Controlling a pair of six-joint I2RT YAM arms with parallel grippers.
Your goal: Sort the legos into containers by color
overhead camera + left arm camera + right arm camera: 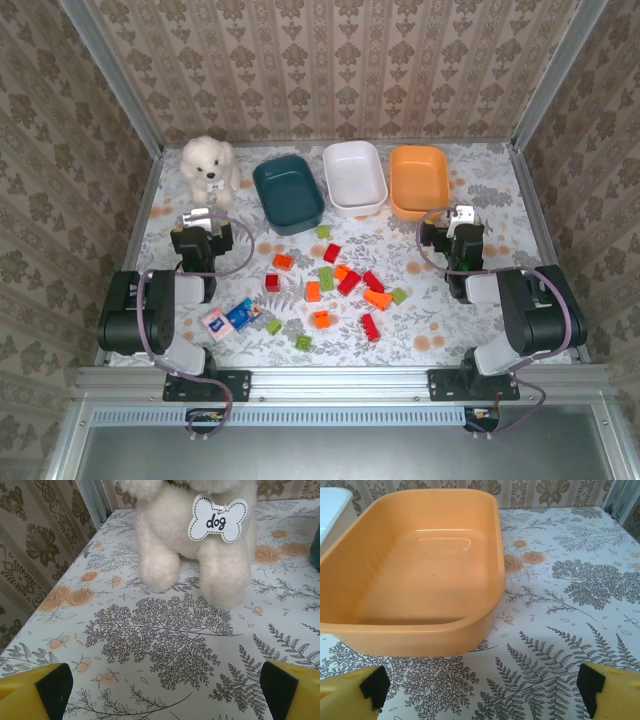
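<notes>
Several red, orange and light green legos (335,283) lie scattered mid-table. Behind them stand three empty containers: dark teal (288,193), white (354,177) and orange (419,180). My left gripper (201,216) rests at the left, open and empty, facing the plush dog; in its wrist view the fingertips (50,685) are spread wide over bare cloth. Over at the right, my right gripper (460,216) is open and empty just in front of the orange container (415,565), fingertips (592,685) far apart.
A white plush dog (209,170) with a "dog" tag (217,518) sits at the back left. A flat blue-and-pink packet (229,319) lies near the left arm's base. Metal rails and wallpapered walls bound the table.
</notes>
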